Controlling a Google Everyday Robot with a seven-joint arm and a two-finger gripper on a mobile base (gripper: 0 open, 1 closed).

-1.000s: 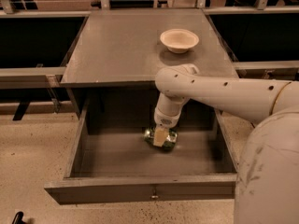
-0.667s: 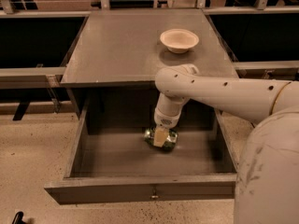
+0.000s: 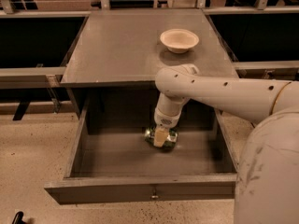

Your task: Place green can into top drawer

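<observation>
Frame centre: my gripper [image 3: 160, 137] at the green can [image 3: 171, 139], inside the top drawer [image 3: 140, 190]; upper right, the bowl [image 3: 179, 40] on the cabinet top [image 3: 121, 45] behind.

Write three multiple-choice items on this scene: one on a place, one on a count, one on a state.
1. The gripper is: A at the floor; B down in the drawer, at the can; C raised out of view.
2. On the cabinet top stands: A one bowl; B nothing; C three cups.
3. The drawer is: A shut; B taken out; C open.

B, the arm reaches down to the can inside the drawer. A, a single pale bowl stands there. C, its inside shows.
</observation>
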